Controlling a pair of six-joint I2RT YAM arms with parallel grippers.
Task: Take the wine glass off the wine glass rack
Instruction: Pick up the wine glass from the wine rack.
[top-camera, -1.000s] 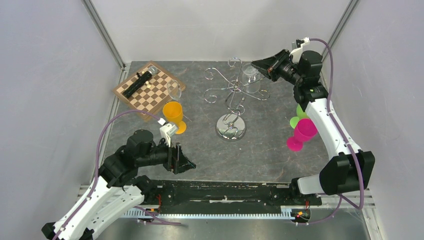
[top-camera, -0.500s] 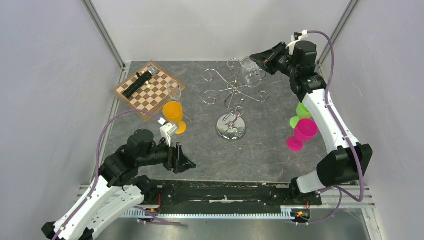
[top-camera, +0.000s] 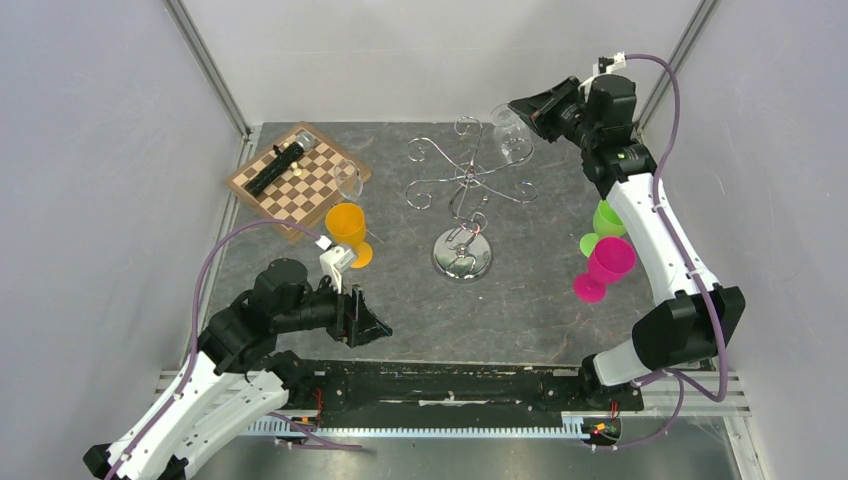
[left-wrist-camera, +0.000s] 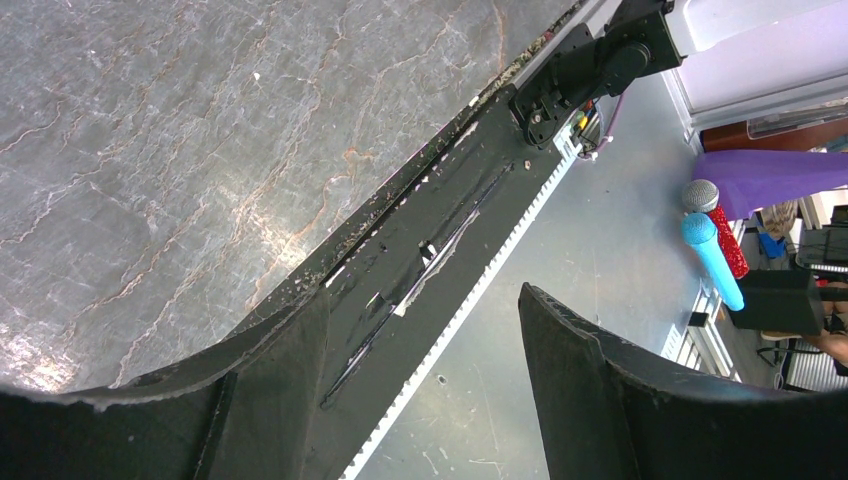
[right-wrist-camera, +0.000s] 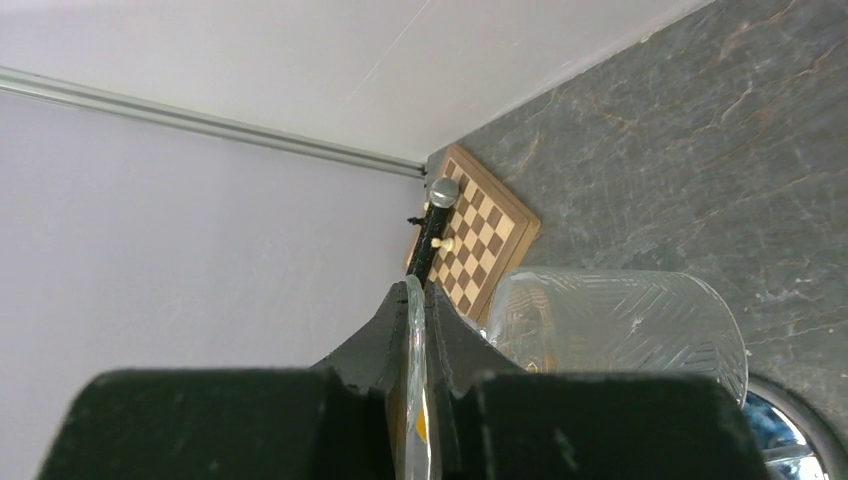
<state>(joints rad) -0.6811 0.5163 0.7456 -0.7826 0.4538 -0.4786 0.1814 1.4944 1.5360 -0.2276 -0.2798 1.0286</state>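
The chrome wine glass rack (top-camera: 468, 186) stands mid-table on its round domed base (top-camera: 461, 255). My right gripper (top-camera: 518, 108) is high at the back right, shut on the flat foot (right-wrist-camera: 415, 400) of a clear wine glass (top-camera: 506, 128). The glass's patterned bowl (right-wrist-camera: 620, 330) lies sideways beside the fingers in the right wrist view. The glass hangs by the rack's back right scroll arm; I cannot tell whether they touch. My left gripper (top-camera: 374, 326) is open and empty, well above the table near its front edge, also seen in the left wrist view (left-wrist-camera: 425, 300).
A chessboard (top-camera: 297, 180) with a black microphone (top-camera: 277, 166) lies at the back left. An orange cup (top-camera: 347, 228) and a second clear glass (top-camera: 350, 180) stand beside it. Green (top-camera: 605, 220) and pink (top-camera: 605, 265) cups stand under the right arm.
My right gripper has moved a little toward the back with the wine glass. The left arm has not moved.
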